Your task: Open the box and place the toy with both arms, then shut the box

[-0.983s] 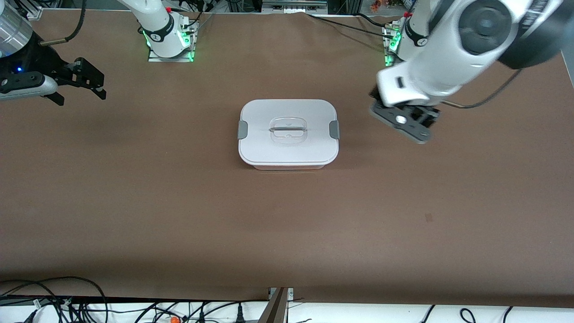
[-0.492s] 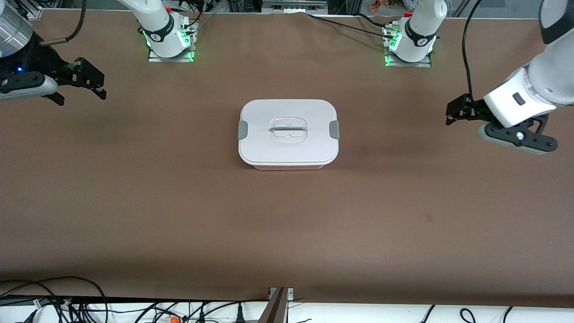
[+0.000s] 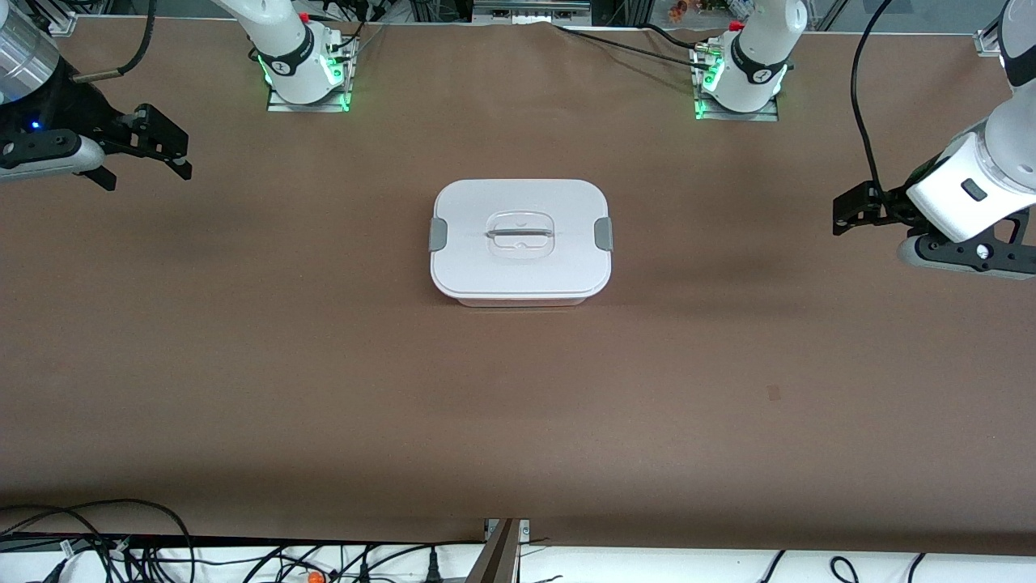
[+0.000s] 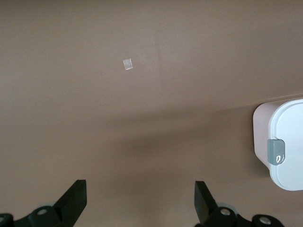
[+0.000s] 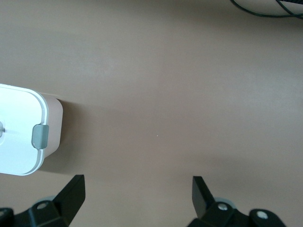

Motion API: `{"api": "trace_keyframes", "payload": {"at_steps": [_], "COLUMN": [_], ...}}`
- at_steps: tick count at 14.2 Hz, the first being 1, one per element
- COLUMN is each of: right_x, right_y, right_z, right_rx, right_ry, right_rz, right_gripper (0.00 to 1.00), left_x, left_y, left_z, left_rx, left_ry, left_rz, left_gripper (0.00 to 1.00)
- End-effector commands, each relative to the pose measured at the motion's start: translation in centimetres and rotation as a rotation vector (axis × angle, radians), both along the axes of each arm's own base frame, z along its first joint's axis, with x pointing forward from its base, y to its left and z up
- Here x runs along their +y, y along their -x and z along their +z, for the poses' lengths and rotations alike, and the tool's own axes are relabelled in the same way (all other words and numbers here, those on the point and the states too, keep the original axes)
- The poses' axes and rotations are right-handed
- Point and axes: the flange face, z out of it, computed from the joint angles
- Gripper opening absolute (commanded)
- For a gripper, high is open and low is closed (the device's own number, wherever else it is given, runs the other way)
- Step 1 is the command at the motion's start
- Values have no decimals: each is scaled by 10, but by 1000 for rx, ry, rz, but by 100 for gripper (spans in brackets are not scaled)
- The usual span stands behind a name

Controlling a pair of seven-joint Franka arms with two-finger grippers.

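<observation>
The box point(image 3: 520, 240) stands in the middle of the table with its white lid on and a grey clip at each end. The toy is out of view. My left gripper point(image 3: 868, 225) hangs open and empty over bare table toward the left arm's end, well apart from the box. In the left wrist view, the open left gripper point(image 4: 140, 198) sees one clipped end of the box point(image 4: 284, 146). My right gripper point(image 3: 147, 166) waits open and empty over the right arm's end. In the right wrist view, the right gripper point(image 5: 137, 194) sees the other clipped end of the box point(image 5: 19, 137).
Both arm bases point(image 3: 303, 73) stand farthest from the front camera. Cables point(image 3: 121, 542) lie along the table edge nearest the front camera. A small pale square of tape point(image 4: 127, 63) lies on the brown table top point(image 3: 518, 405).
My left arm has swung away from beside the box toward its own end of the table. The right arm and the box have not moved.
</observation>
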Motion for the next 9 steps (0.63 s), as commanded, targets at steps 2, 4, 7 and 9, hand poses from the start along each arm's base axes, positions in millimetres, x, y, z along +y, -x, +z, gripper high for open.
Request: {"api": "trace_keyframes", "payload": {"at_steps": [2, 4, 7, 9], "right_x": [2, 2, 2, 2], "right_y": [1, 1, 1, 1], "right_z": [5, 5, 4, 4], "right_rx": [2, 4, 6, 7], "right_ry": [7, 7, 7, 7], "right_rz": [-10, -10, -11, -11], "right_gripper": [100, 100, 100, 100], "left_x": [38, 44, 39, 42], "left_y": [20, 40, 54, 59], "left_z": [8, 4, 6, 0], "left_rx": [-8, -8, -104, -139], "left_ry": [-39, -8, -1, 1], "left_rz": [83, 129, 125, 113], "left_gripper": [100, 100, 100, 100]}}
